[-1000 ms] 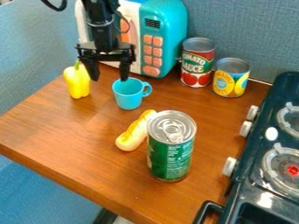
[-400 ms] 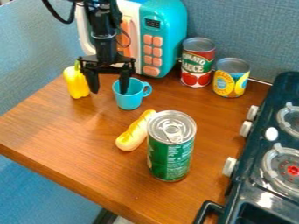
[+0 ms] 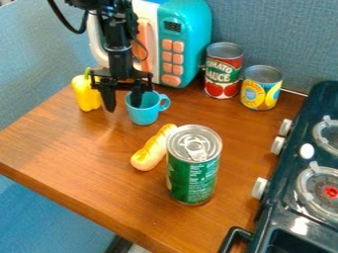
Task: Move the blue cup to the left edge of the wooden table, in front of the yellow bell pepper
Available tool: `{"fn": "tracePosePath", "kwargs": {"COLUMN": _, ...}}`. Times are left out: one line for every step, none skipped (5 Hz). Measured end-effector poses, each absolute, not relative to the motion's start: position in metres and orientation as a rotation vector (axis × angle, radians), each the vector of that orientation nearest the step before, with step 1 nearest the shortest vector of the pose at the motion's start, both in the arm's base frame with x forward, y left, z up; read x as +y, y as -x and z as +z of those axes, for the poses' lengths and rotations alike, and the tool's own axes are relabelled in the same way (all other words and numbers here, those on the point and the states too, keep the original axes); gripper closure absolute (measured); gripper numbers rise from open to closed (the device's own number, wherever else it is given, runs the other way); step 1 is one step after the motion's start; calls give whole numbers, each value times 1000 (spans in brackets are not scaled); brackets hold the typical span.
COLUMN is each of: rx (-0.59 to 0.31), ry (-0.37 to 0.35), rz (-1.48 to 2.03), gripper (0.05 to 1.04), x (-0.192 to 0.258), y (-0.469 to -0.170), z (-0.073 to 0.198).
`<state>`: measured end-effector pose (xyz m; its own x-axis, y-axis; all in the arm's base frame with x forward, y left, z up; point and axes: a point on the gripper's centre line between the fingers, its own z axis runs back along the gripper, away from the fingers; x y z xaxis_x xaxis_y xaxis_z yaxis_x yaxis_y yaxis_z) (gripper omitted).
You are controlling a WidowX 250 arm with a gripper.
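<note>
Cup (image 3: pixel 144 116), tool (image 3: pixel 123 107) with one finger inside, closed can (image 3: pixel 191 175)

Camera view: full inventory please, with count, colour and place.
microwave: 1, turquoise and white, back of table
tall can: 1, red-and-green label, right of microwave
short can: 1, yellow-and-blue label, beside tall can
bell pepper: 1, yellow, table's left
cup: 1, turquoise, before microwave
bread-like toy: 1, pale yellow, mid-table
large can: 1, green, upright, nearest camera
table: 1, brown, under these items
stove: 1, dark, right edge
burners: 2, grey, on stove
arm: 1, black, upper left
claw: 1, black, fingers apart, one at cup's opening
</note>
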<state>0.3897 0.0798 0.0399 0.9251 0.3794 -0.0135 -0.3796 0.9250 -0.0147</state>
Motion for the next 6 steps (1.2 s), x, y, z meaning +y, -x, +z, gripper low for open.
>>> {"fn": "tracePosePath", "kwargs": {"rx": -5, "ry": 10, "rz": 385, "gripper": 687, "x": 81, "y": -392, "z": 40}}
{"fn": "tracePosePath", "kwargs": {"rx": -3, "ry": 6, "rz": 381, "gripper": 904, "x": 81, "y": -392, "z": 39}}
{"fn": "tracePosePath", "kwargs": {"rx": -12, "ry": 4, "rz": 381, "gripper": 983, "x": 82, "y": -393, "z": 39}}
{"fn": "tracePosePath", "kwargs": {"rx": -24, "ry": 41, "rz": 322, "gripper": 989, "x": 75, "y": -391, "z": 40}}
{"fn": "tracePosePath", "kwargs": {"rx": -119, "ry": 136, "rz": 132, "gripper": 989, "x": 60, "y": -376, "z": 69}}
{"fn": "tracePosePath", "kwargs": {"rx": -61, "ry": 192, "rz": 63, "gripper": 989, "x": 77, "y": -344, "z": 85}}
